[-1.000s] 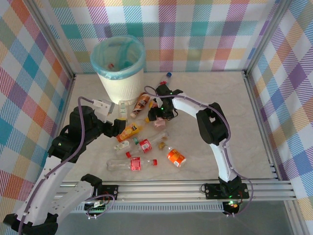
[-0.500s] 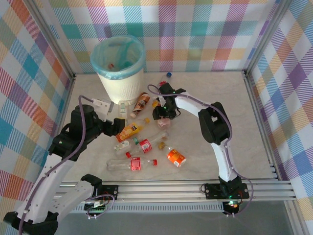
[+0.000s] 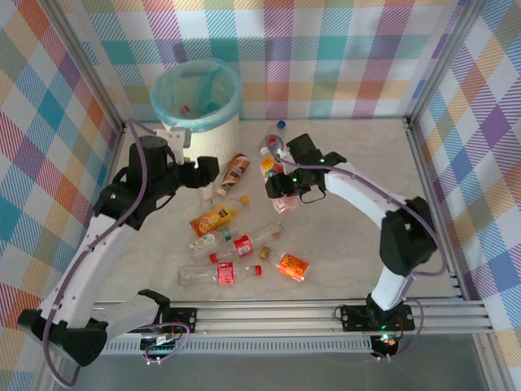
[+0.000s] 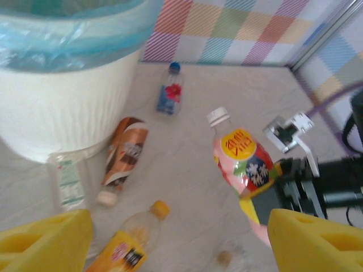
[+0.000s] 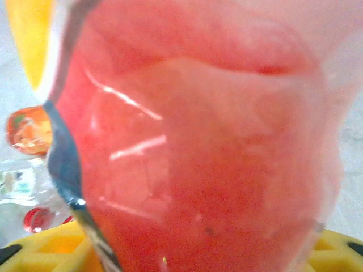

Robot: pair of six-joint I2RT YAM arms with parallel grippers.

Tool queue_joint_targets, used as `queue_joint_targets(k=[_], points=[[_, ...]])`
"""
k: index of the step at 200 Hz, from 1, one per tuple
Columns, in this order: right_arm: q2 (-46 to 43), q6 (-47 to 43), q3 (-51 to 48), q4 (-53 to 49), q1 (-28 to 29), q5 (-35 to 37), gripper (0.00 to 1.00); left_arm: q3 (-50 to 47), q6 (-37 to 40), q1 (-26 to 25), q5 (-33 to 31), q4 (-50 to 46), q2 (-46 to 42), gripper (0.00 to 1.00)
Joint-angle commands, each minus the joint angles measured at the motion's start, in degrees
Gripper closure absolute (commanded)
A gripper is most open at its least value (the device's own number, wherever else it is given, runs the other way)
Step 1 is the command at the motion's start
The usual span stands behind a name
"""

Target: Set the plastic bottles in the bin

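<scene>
Over table point(image 3: 358, 171), right end effector point(image 3: 283, 187) grips pink bottle point(image 4: 241, 156).

White ribbed bin point(image 3: 205, 148), teal liner, upright at worktop's far-left corner. Loose bottles point(image 3: 213, 218) lie scattered mid-worktop; pink bottle point(image 4: 244, 158) lifted, tilted.

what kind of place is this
Most likely a robot lab enclosure, not a home: plaid fabric walls on a metal frame, two arms bolted to a rail, scattered plastic bottles and a lined bin on the table.

Pastel plaid walls point(image 3: 342, 57) around a pale marbled tabletop point(image 3: 358, 163), aluminium rails point(image 3: 277, 314) along its near edge
</scene>
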Motion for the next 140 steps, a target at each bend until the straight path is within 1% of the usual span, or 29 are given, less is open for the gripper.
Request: queue_joint_targets(k=[1, 33, 53, 71, 92, 118, 140], points=[[-6.9, -3.2, -3.5, 4.0, -0.1, -3.2, 0.44, 6.1, -5.5, -0.4, 6.5, 3.3, 5.4, 0.19], [-15.8, -5.2, -9.2, 10.7, 0.0, -8.0, 0.45, 13.8, -10.2, -0.4, 16.9, 6.2, 13.6, 0.19], [-19.8, -6.6, -11.9, 14.6, 0.3, -10.5, 0.44, 17.0, -12.6, -0.9, 22.4, 9.0, 17.2, 0.20], [-22.4, -8.1, -14.0, 17.3, 0.8, -11.0, 0.44, 20.1, -13.0, -1.9, 23.9, 8.7, 19.9, 0.20], [-24.5, -9.2, -15.4, 19.4, 1.0, -11.9, 0.44, 22.4, -12.9, -3.0, 25.2, 7.4, 22.1, 0.24], [-25.4, -10.4, -16.0, 20.2, 1.3, -13.3, 0.44, 23.2, -13.1, -4.5, 27.8, 7.4, 23.6, 0.29], [-25.5, -10.5, -16.0, 20.6, 1.6, -13.0, 0.44, 24.3, -12.7, -5.4, 29.8, 6.1, 24.7, 0.33]])
